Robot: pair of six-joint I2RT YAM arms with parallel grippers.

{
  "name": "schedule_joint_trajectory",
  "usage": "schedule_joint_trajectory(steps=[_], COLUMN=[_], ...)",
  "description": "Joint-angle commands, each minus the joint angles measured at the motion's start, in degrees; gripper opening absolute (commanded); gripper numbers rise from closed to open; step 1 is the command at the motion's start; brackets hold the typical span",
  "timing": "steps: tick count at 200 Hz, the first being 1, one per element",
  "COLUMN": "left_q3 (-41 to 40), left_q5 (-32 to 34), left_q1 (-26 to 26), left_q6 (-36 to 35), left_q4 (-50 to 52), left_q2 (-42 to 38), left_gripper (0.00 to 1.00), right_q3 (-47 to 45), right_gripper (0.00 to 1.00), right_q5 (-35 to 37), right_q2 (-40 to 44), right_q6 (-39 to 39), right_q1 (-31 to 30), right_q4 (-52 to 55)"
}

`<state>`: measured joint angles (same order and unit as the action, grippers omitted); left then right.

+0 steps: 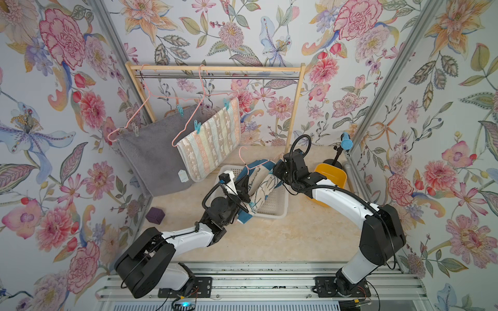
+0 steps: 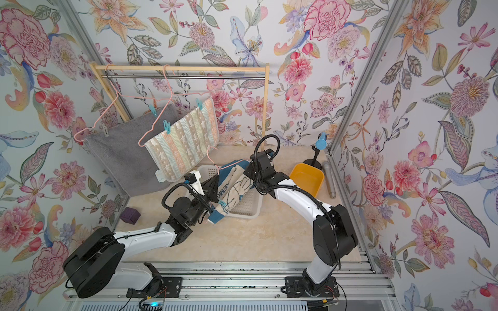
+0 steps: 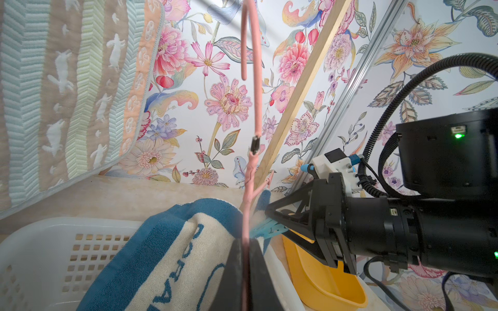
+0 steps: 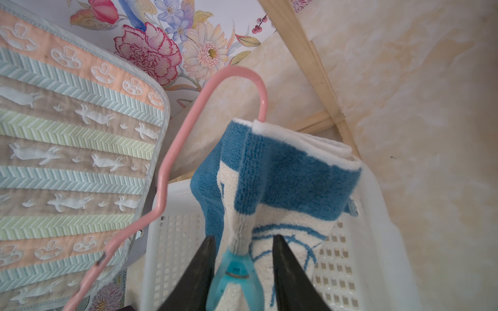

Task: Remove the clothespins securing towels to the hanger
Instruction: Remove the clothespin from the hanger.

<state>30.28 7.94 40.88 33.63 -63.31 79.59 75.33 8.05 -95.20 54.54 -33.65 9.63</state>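
Observation:
The blue-and-white DORAEMON towel (image 1: 265, 185) hangs folded over a pink wire hanger (image 1: 244, 159) above the white basket (image 1: 275, 208). My left gripper (image 3: 245, 269) is shut on that hanger's wire (image 3: 249, 107) and holds it up. A teal clothespin (image 4: 234, 272) pinches the towel's (image 4: 283, 175) edge. My right gripper (image 4: 244, 243) stands open astride it, one finger (image 4: 206, 258) touching the pin, the other a little apart. In the left wrist view the same clothespin (image 3: 265, 229) shows between the right fingertips.
On the wooden rack (image 1: 215, 68) two more pink hangers carry a grey towel (image 1: 153, 159) and a striped towel (image 1: 213, 142), pinned with teal clothespins (image 1: 197, 126) and a pale one (image 1: 134, 129). A yellow bin (image 1: 331, 175) sits right of the basket, a purple block (image 1: 155, 215) at the left.

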Motion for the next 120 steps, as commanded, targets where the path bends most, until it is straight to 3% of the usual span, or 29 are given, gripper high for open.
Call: schedule_joint_trajectory(steps=[1, 28, 74, 120], left_q3=[-0.2, 0.0, 0.4, 0.5], left_q5=[1.1, 1.0, 1.0, 1.4], left_q1=[-0.3, -0.2, -0.2, -0.2], left_q6=[-0.7, -0.8, -0.7, -1.2], left_q4=[-3.3, -3.2, -3.0, -2.6], left_q2=[-1.0, -0.8, -0.8, -0.8], left_gripper=[0.00, 0.00, 0.00, 0.00], right_q3=[-0.3, -1.2, -1.7, -2.1], right_gripper=[0.39, 0.37, 0.15, 0.10], right_q5=[-1.1, -1.6, -1.7, -0.9], right_q2=[-0.4, -0.5, -0.2, 1.0], right_q6=[1.8, 2.7, 2.9, 1.9], right_q1=[0.2, 0.3, 0.3, 0.2], right_q4=[-0.4, -1.0, -1.2, -1.2])
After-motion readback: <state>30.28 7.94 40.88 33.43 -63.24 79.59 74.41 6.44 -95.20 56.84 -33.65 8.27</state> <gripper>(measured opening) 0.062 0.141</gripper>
